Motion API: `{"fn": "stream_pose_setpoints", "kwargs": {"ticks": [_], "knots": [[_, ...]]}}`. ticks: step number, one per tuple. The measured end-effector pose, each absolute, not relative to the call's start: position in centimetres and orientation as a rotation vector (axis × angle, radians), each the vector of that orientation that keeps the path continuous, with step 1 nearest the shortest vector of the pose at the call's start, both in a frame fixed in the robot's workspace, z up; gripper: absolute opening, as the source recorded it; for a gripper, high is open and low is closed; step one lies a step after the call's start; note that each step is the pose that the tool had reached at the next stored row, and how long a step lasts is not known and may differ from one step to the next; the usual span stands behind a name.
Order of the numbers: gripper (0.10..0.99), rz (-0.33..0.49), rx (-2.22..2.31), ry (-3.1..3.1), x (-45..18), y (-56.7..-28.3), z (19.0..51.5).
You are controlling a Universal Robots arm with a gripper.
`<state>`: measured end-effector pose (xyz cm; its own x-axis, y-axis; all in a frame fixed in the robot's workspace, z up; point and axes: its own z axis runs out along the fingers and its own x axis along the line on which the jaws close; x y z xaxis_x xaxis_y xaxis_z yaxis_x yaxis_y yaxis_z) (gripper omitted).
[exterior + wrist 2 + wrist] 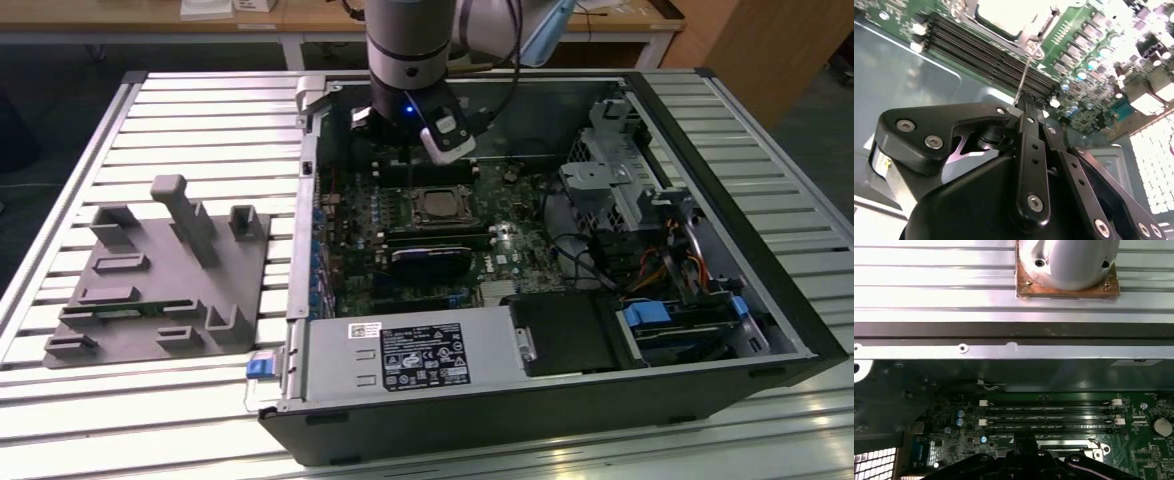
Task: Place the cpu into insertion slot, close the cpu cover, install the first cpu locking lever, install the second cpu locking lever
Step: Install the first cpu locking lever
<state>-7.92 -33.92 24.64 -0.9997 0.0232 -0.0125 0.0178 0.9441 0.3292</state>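
Slatted table [200, 110] bears computer case [534, 420]; claw [1025, 104] pinches locking lever [1024, 75] beside memory slots [979, 50].

A: Colours of motherboard [514, 250], cpu [437, 207]?
B: Green with black memory slots [1049, 417]; grey metallic.
A: Of locking lever [1024, 75], gripper [1026, 104]?
B: Bright silver; matt black.
A: Of case [534, 430], table [107, 420], fixture [160, 280], power supply [334, 370]?
B: Black; silver, ribbed in parallel slats; plain grey; silver-grey with white label.

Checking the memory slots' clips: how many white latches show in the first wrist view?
4 white latches: two at one end of the memory slots, two at the opposite end. Others may be hidden.
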Motion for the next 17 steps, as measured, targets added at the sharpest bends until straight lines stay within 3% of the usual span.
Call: {"fn": "stream_pose_setpoints", "kwargs": {"ticks": [17], "knots": [[0.106, 0.497, 0.031, 3.067, -5.7, -33.7, 24.5]]}}
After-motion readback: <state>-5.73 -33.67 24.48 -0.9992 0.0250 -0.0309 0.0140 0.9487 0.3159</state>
